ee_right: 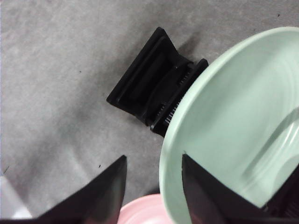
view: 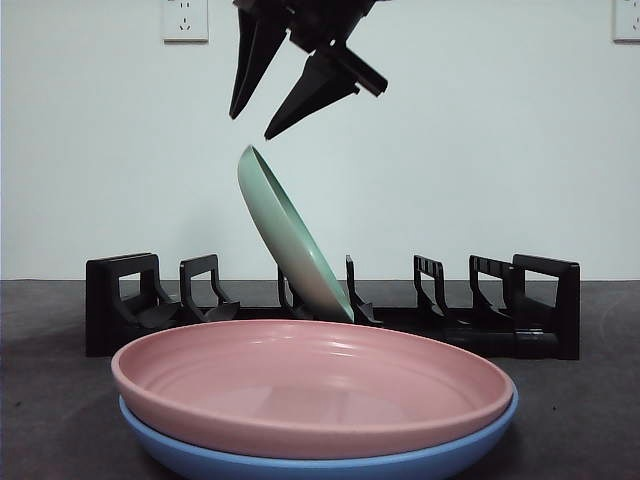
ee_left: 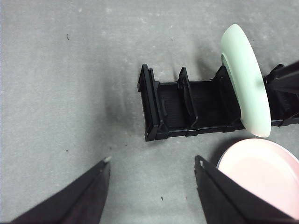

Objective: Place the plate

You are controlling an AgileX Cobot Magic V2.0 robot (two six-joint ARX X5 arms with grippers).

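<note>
Altogether three plates are showing: one green, one pink, one blue. The green plate (view: 290, 245) is standing on edge in the black rack (view: 120, 305), seated in a slot near the rack's middle. Its long axis is running up and down but tilted, the top rim leaning toward the left of the front view and the bottom edge sitting in the slot; its hollow face is turning up and to the right there. The rack is lying lengthwise across the grey surface (ee_left: 70, 93) with several upright dividers; their exact number is hard to count, since the plate is covering some of them.

Just in front of the rack, the pink plate (view: 310, 385) is resting flat inside the blue plate (view: 300, 462), the two stacked. Only the blue one's rim is showing beneath the pink, and its bottom is cut off by the front view's edge.

One hand (view: 275, 95) is hanging above the green plate's top rim, fingers spread and apart from the rim, gripping nothing. The right wrist view places the right hand (ee_right: 154, 161) close over that plate, open, one finger on each side of the rim, so this is the hand seen in front. The left hand (ee_left: 152, 163) is hovering over bare surface beside the rack's end, also spread wide and empty.

On the wall behind, two sockets (view: 185, 20) are partly cut off.
</note>
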